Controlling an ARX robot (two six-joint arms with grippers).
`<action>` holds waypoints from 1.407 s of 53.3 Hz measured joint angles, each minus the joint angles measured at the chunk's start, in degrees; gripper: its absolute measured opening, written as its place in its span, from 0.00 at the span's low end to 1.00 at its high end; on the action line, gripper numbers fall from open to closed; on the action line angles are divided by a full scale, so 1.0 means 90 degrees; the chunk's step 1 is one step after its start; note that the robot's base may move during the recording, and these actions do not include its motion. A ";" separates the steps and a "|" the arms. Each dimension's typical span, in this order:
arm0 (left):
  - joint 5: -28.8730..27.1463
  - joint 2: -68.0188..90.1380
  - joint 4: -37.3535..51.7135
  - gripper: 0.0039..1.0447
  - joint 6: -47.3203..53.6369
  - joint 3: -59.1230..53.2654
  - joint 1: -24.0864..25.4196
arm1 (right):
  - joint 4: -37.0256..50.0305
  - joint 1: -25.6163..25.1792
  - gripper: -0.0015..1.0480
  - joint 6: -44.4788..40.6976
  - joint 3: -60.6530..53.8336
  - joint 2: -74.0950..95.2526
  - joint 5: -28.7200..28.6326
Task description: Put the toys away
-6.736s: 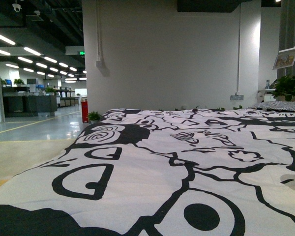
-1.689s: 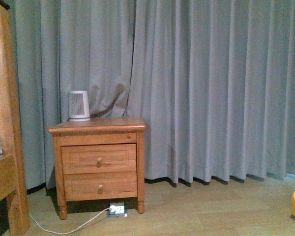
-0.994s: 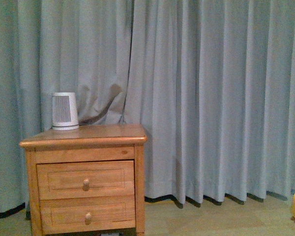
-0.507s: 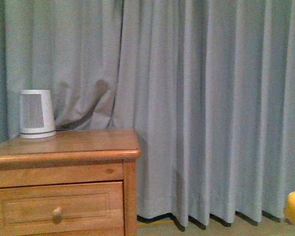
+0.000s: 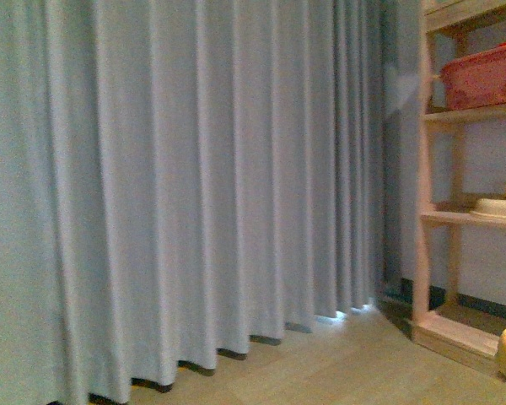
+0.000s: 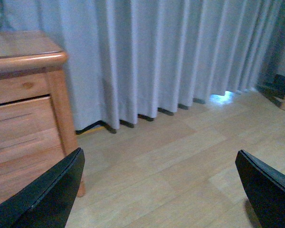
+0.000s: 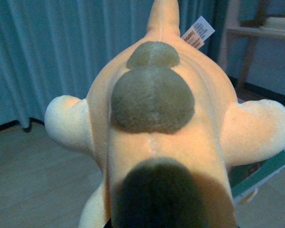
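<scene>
One orange-yellow plush animal (image 7: pixel 152 118) floats just beside one pale wooden shelf unit (image 5: pixel 438 169). The right hand is hidden, its grip untellable. The left hand (image 6: pixel 159 161) gapes wide, empty.

— What blocks me ahead?
— I see curtain (image 5: pixel 194 194) from nine to twelve, wooden shelf (image 5: pixel 443 211) at three.
— Any room?
— Open floor (image 5: pixel 337 367) at five; a pink bin (image 5: pixel 485 78) fills the tier at two.

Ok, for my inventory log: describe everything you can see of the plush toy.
The plush toy fills the right wrist view: fuzzy pale-orange fabric, three grey-green patches along its centre seam, stubby limbs either side, a white sewn label at its far end. Raised off the floor; what holds it is hidden.
</scene>
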 joint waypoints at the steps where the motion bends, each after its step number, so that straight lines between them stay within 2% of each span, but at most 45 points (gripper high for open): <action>1: 0.0002 0.0000 0.0000 0.94 0.0000 0.0000 0.0000 | -0.0002 0.0000 0.07 -0.0002 0.0000 0.0000 0.0007; 75: 0.0002 -0.0007 0.0005 0.94 0.0015 0.0000 -0.0007 | 0.0000 -0.0007 0.07 -0.0002 0.0000 0.0000 0.0046</action>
